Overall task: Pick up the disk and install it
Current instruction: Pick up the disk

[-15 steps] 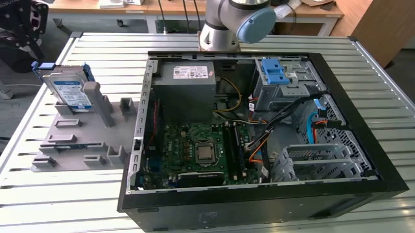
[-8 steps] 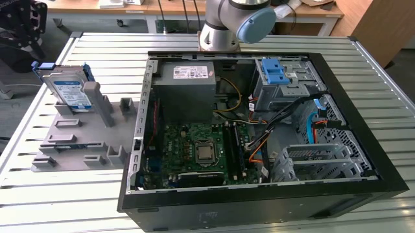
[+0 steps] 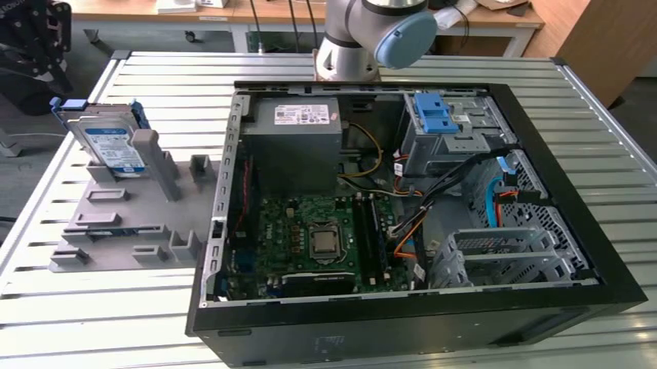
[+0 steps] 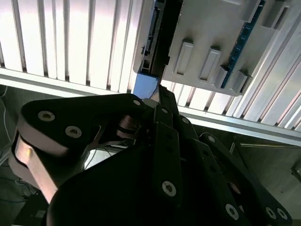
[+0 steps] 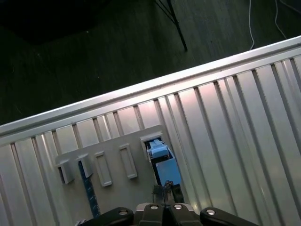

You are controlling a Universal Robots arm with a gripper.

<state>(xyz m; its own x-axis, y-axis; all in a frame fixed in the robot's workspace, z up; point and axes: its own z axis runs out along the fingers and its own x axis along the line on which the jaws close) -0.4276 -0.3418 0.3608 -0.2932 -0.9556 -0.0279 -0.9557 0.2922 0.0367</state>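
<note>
Now the disk (image 3: 111,146) stands upright in a grey holder (image 3: 123,223) on the table (image 3: 154,73), at the exterior view's left of the open case (image 3: 575,254). In the first wrist view the gripper (image 5: 164,190) hangs just beside the disk, tips closed together, gripping nothing.

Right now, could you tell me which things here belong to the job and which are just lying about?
Job: disk standing in the grey holder; hand right beside it; open computer case.
Not involved: power-supply box; motherboard; slatted table.
</note>
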